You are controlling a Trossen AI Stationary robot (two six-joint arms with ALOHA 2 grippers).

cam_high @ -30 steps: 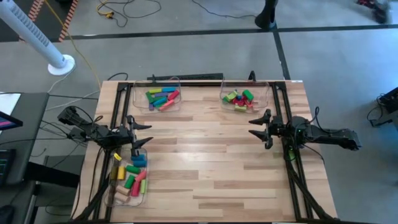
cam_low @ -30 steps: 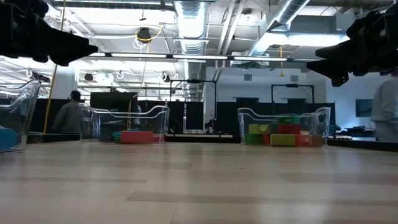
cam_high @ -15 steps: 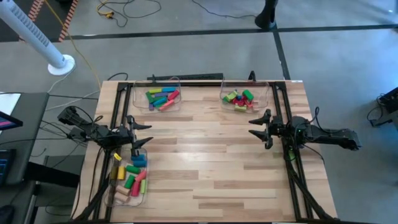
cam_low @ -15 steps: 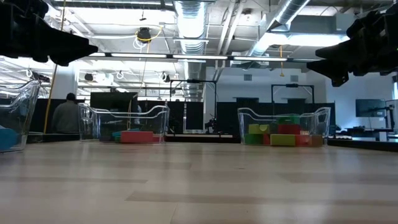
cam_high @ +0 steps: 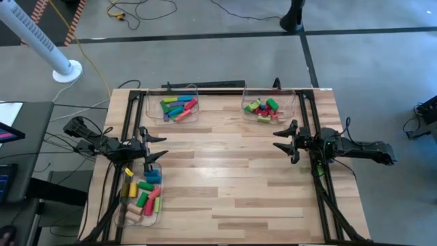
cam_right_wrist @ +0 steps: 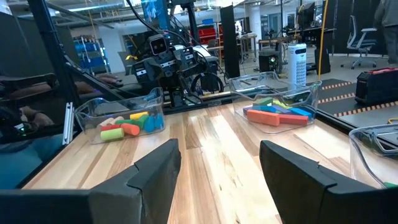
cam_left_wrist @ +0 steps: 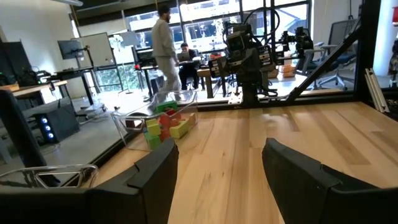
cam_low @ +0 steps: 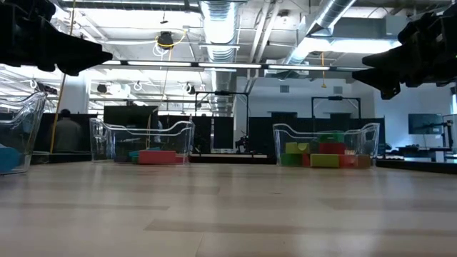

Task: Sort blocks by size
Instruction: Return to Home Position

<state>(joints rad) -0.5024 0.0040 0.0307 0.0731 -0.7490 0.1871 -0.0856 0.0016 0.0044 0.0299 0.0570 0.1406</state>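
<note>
Logging from the left: your left gripper (cam_high: 157,148) hung at the left side of the surface (cam_high: 225,178), just at the far end of the near-left bin (cam_high: 123,213). Its fingers were spread wide and held nothing; the left wrist view showed bare wood in the gap.

Blocks (cam_high: 142,198): every one you could see lay inside one of three clear bins.
- Near-left bin: short pieces in a loose heap, in yellow, blue, green, red, orange and plain wood. In the right wrist view several of them read as small cylinders.
- Far-left bin (cam_high: 149,109), at the back edge of the surface: long bars lying crosswise over one another, in green, blue, yellow and red.
- Far-right bin (cam_high: 289,102), level with the far-left one and well apart from it: chunky pieces in green, red and yellow, packed close together.

The middle of the surface between the bins showed only wood grain.

Your right gripper (cam_high: 281,140) hung at the right side of the surface, near the far-right bin and facing the left gripper across the wood. Its fingers were also spread and pinched nothing. In the low view both arms showed only as dark shapes in the upper corners, clear of the surface.

A person (cam_left_wrist: 163,43) stood in the room beyond, seen in the left wrist view.
</note>
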